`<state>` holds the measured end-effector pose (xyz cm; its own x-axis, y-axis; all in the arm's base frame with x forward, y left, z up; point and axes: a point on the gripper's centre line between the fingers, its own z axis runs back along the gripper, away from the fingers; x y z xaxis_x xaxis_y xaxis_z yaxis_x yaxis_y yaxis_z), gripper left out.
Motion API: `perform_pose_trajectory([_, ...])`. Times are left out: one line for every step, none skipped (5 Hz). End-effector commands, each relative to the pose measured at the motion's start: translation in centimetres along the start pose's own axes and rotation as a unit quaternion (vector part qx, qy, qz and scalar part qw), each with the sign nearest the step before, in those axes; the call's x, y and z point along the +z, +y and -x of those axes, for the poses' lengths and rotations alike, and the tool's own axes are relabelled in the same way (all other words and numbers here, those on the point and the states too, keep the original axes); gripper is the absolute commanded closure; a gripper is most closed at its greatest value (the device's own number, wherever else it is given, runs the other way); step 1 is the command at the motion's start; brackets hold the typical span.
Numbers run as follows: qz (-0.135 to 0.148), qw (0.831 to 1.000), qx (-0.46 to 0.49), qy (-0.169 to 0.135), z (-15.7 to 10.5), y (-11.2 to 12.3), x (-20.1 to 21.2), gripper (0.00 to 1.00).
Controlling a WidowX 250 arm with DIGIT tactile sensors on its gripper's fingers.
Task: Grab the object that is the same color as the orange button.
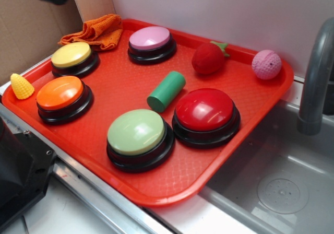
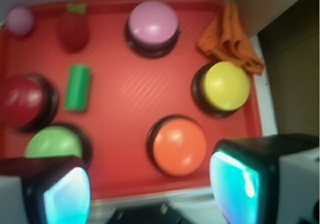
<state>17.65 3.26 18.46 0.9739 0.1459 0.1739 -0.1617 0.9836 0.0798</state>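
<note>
Exterior view. Orange rag (image 1: 94,31) lies crumpled at the far left corner of the red tray (image 1: 125,77), partly draped over the tray rim against the cardboard wall, just behind the yellow button (image 1: 71,55). Its colour matches the orange button (image 1: 60,92), which sits at the tray's left edge nearer the camera. The yellow knitted corn cob (image 1: 21,85) rests inside the rim, just beside the orange button. Judged: terry cloth, very light, limp, not fragile, not slippery; it will bunch and sag when lifted. Best hold looks like a raised fold near the middle of the heap, pinched from above, clear of the rim. The gripper is barely visible: only a dark blurred piece at the top left corner, so the fingers' state cannot be read here.

Wrist view. Soft focus throughout. The rag (image 2: 227,36) shows at upper right, beyond the yellow button (image 2: 226,86); the orange button (image 2: 179,146) lies closer. Two fingers (image 2: 242,181) stand spread wide at the bottom edge, gripper (image 2: 150,191) holding nothing, well short of the rag. Fingertips are cut off by the frame. The rag's far edge merges with the cardboard; fold detail cannot be made out.
</note>
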Motion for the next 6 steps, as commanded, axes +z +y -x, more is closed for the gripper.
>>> perform_pose_trajectory([-0.032,0.998,0.039,-0.023,-5.6,6.0,-4.3,0.00])
perform_pose_trajectory([-0.029,0.998,0.040,-0.025,-7.8,8.2,-7.0,0.00])
perform_pose_trajectory([-0.035,0.998,0.057,-0.017,-9.5,10.1,-9.7,0.00])
perform_pose_trajectory([-0.068,0.997,0.048,-0.003,-11.1,10.6,-11.4,0.00])
perform_pose_trajectory([-0.064,0.997,0.043,0.004,-11.9,10.9,-12.7,0.00])
perform_pose_trajectory([-0.052,0.998,0.043,0.020,-12.2,11.8,-14.7,0.00])
